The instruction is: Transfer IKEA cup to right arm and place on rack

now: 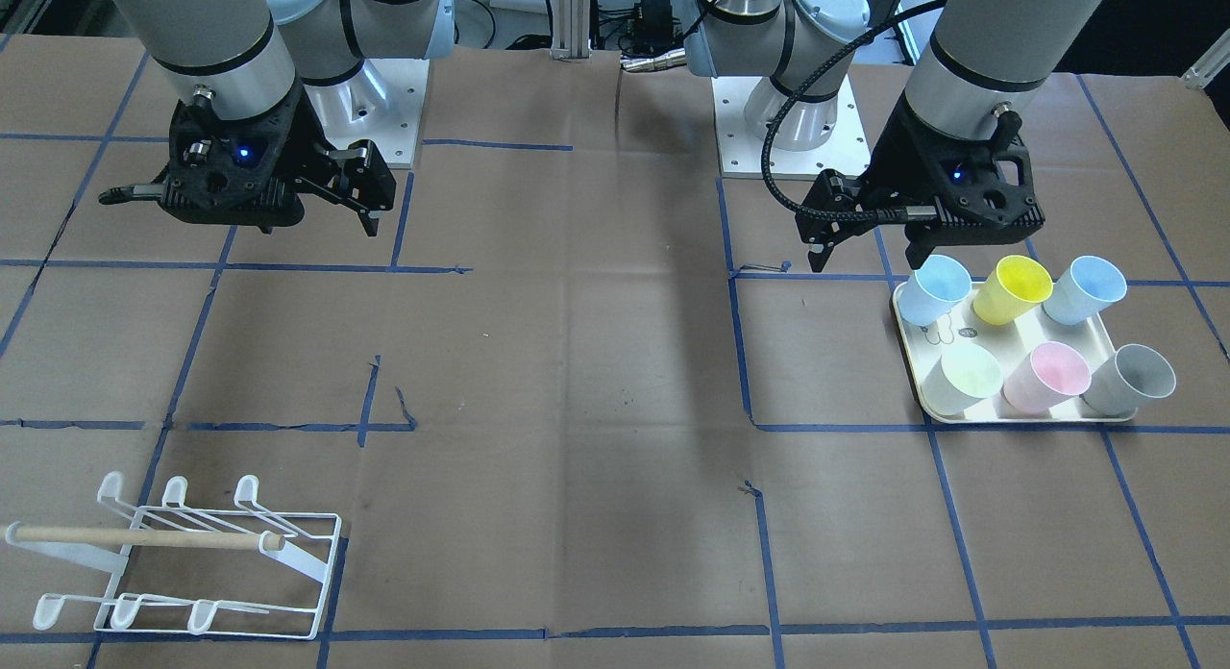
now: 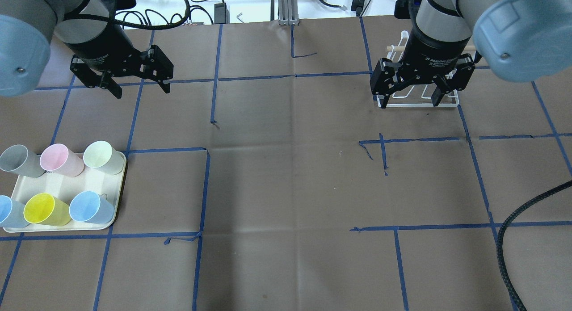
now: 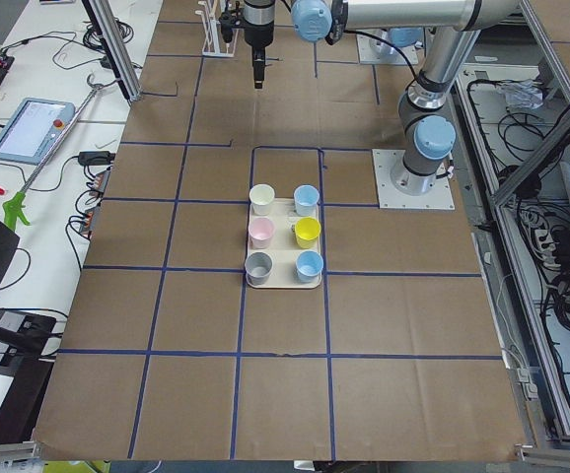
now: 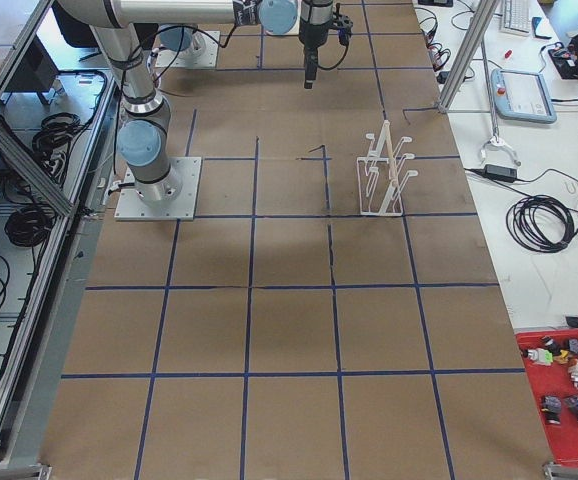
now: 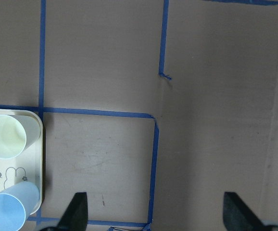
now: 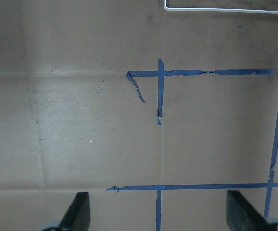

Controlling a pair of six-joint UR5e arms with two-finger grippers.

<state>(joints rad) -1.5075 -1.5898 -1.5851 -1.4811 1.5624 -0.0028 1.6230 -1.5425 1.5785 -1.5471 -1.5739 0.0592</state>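
Several pastel IKEA cups stand on a cream tray (image 2: 62, 186): grey (image 2: 20, 161), pink (image 2: 60, 160), pale green (image 2: 103, 157), two blue and one yellow (image 2: 44, 209). My left gripper (image 2: 141, 88) hangs open and empty above the table, beyond the tray and toward the middle. It also shows in the front view (image 1: 868, 251), just behind the blue cup (image 1: 934, 289). The white wire rack (image 1: 192, 554) with its wooden dowel lies at the table's far right. My right gripper (image 2: 407, 98) hangs open and empty over bare table, short of the rack.
Brown paper with a blue tape grid covers the table (image 2: 286, 190). The left wrist view shows the tray's corner (image 5: 33, 168) with the pale green cup (image 5: 4, 137) and a blue cup (image 5: 6, 211). The right wrist view shows the rack's edge (image 6: 225, 8).
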